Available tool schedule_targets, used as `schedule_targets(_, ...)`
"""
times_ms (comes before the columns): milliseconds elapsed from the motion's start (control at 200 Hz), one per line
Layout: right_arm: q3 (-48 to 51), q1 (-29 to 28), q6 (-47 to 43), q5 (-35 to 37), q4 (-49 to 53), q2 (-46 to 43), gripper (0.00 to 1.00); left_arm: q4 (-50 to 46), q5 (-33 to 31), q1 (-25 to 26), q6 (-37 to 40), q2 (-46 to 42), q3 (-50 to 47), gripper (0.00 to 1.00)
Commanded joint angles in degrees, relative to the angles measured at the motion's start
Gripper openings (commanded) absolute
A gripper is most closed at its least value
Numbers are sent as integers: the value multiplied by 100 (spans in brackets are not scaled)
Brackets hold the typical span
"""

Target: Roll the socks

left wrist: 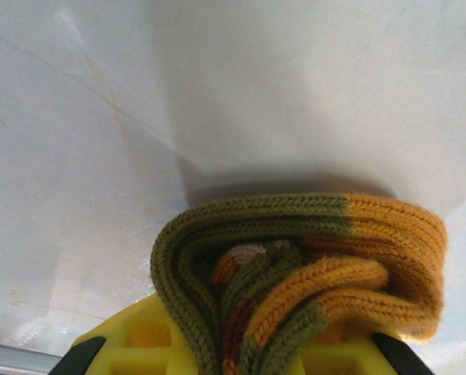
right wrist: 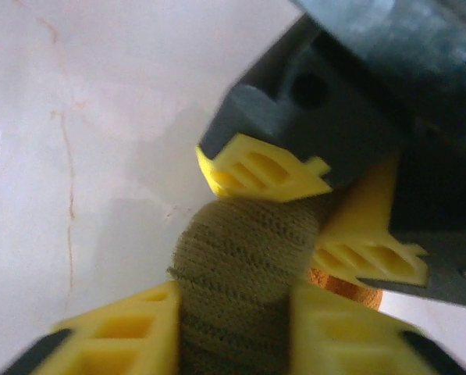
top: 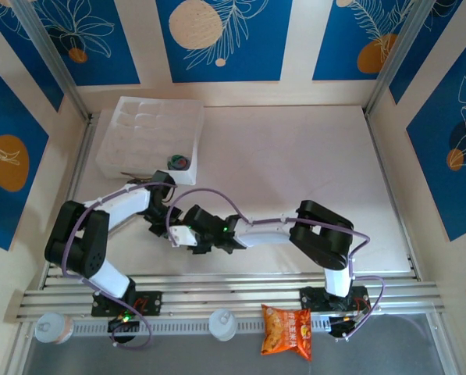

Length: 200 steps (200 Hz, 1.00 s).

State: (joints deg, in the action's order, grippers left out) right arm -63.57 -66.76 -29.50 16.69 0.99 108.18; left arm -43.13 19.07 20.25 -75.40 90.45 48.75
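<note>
Left gripper (left wrist: 240, 348): the yellow fingers (left wrist: 139, 336) are closed on the olive-brown sock (left wrist: 295, 266). The sock is a folded bundle with its orange part at 3 o'clock, and it projects from the jaws toward 12 o'clock in the left wrist view. Right gripper (right wrist: 236, 332): its jaws are pressed against both flanks of the same sock (right wrist: 240, 266), which fills the gap between them. In the right wrist view the left gripper's fingers (right wrist: 264, 170) meet the bundle at 12 to 2 o'clock, so both grippers pinch one sock from opposing ends. In the top view the two wrists meet left of centre on the table (top: 295, 156), and the arms hide the sock. From that meeting point, the white compartment tray (top: 131, 125) lies at 11 o'clock. The grey-blue sock (top: 178, 162) sits rolled at 12 o'clock, at the tray's near right corner. Bare table surface extends from 1 to 3 o'clock up to the right wall. The aluminium rail (top: 240, 293) bounds the table at 6 o'clock. The orange snack packet (top: 287, 330) lies beyond it at 5 o'clock.
</note>
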Motion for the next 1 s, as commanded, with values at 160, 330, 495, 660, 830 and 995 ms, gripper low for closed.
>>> schedule_targets(160, 83, 422, 1173, -863, 899, 532, 5, -560, -500, -147, 70, -381, -288, 35)
schedule_targets(330, -41, 667, 1751, -1802, 1572, 919, 0, -679, -588, -348, -5, -1010, -87, 68)
schedule_targets(495, -91, 972, 2239, -2596, 1764, 1237, 0, -839, -729, -538, -24, -1185, 171, 83)
schedule_targets(660, -313, 1224, 2518, -3126, 1966, 1524, 0, -1091, -1149, -559, -77, -1549, 363, 87)
schedule_targets(830, -658, 1581, 2986, -3742, 2195, 1837, 0, -491, -1035, -467, -122, -2334, -46, 81)
schedule_targets(995, -1057, 1955, 3475, -4373, 2464, 2196, 0, 380, -584, -274, -199, -2996, -864, 71)
